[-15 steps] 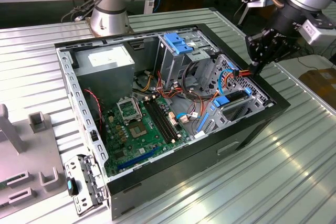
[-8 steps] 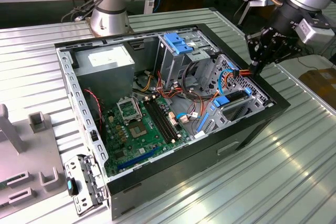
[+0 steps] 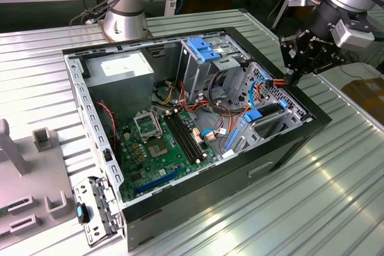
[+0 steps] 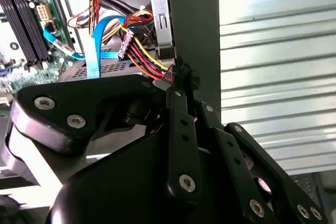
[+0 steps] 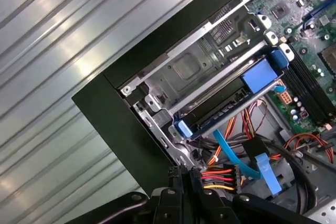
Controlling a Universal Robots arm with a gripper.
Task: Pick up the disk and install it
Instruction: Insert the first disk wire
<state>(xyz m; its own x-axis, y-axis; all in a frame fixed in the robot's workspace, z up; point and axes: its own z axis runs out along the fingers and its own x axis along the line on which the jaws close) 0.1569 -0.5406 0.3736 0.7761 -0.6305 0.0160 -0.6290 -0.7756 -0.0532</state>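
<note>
At the case [image 3: 300, 139] rim, the gripper [image 3: 290, 78] is pinched narrow on a power cable [image 5: 220, 176], close above the installed disk [image 5: 231, 103].

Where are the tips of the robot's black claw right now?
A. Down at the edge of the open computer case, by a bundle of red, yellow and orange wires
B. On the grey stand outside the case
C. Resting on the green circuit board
A: in the exterior view the gripper sits at the computer case edge, and both wrist views show the coloured wires right at its tips.
</note>
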